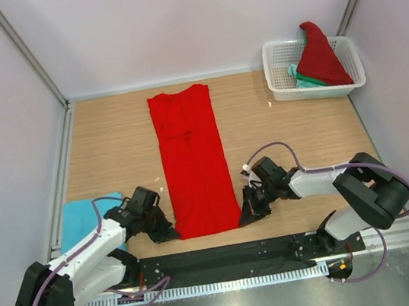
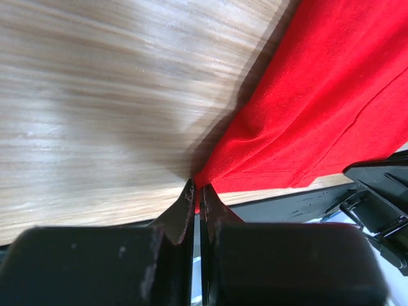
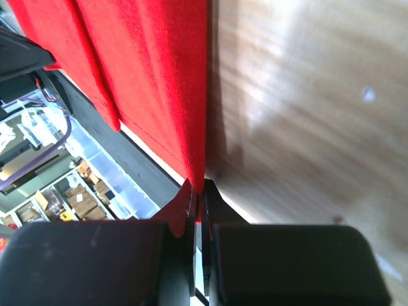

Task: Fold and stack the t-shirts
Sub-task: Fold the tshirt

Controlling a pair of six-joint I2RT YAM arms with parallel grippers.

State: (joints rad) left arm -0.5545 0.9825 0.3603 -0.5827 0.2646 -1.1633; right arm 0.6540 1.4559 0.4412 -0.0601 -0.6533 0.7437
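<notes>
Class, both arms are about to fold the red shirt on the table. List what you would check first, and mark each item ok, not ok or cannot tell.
1. The left gripper is shut on the near left corner of the red shirt: ok.
2. The right gripper is shut on its near right corner: ok.
3. The shirt lies as a flat, straight strip: ok.
4. Every layer is caught in each pinch: cannot tell.
5. The blue shirt lies apart from the red one: ok.
</notes>
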